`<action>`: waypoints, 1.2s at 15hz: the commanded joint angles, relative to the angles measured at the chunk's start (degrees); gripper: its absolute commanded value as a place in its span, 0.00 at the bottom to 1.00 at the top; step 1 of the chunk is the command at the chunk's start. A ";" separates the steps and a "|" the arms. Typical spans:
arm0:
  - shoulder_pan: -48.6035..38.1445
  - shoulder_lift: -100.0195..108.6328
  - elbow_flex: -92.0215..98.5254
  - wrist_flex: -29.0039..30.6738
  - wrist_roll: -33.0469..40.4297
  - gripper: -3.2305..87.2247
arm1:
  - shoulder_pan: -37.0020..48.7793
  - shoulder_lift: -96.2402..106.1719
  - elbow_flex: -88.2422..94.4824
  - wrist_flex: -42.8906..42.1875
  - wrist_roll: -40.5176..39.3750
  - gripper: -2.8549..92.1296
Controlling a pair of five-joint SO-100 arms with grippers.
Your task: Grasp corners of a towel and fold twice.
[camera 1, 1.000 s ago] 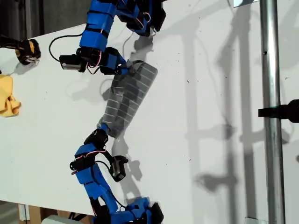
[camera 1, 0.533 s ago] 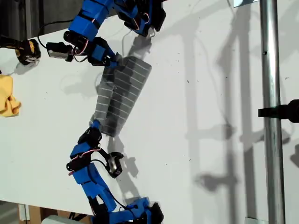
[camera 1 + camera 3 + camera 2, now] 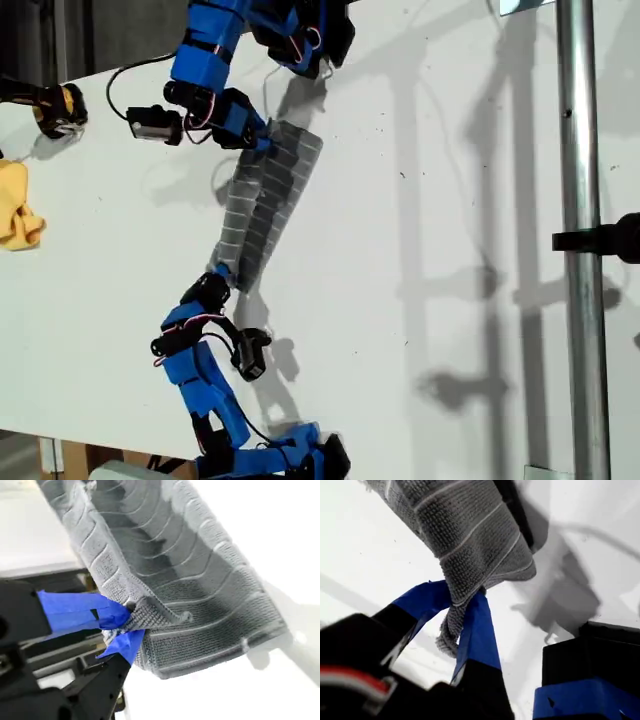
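Grey striped towel point(image 3: 262, 205), folded, stretched.

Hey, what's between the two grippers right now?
Only the towel: in the exterior view it stretches, lifted and doubled, from one gripper to the other, each shut on an end. Nothing else lies there.

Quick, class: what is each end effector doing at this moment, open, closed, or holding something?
My first gripper: closed, pinching a corner of the towel.
My second gripper: closed, pinching another corner of the same towel.
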 commanded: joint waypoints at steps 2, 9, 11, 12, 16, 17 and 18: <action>-1.85 -2.20 -1.67 7.56 -2.81 0.00 | -5.01 0.97 3.78 -3.08 4.22 0.03; -5.98 -12.22 -6.86 14.77 -5.98 0.00 | -11.60 -13.18 8.26 -10.81 10.90 0.03; -7.47 -14.33 -7.82 14.77 -6.77 0.01 | -12.13 -18.81 7.91 -11.78 12.13 0.03; -8.17 -15.47 -8.17 14.77 -7.12 0.01 | -12.13 -20.92 7.91 -12.22 12.48 0.03; -10.02 -17.40 -9.76 15.29 -7.73 0.09 | -11.87 -25.66 7.73 -13.45 12.74 0.03; -10.28 -17.40 -9.84 15.56 -7.65 0.09 | -11.69 -25.66 7.73 -13.54 12.74 0.03; -10.37 -17.31 -10.11 16.26 -7.47 0.11 | -11.43 -25.40 7.56 -13.27 12.66 0.03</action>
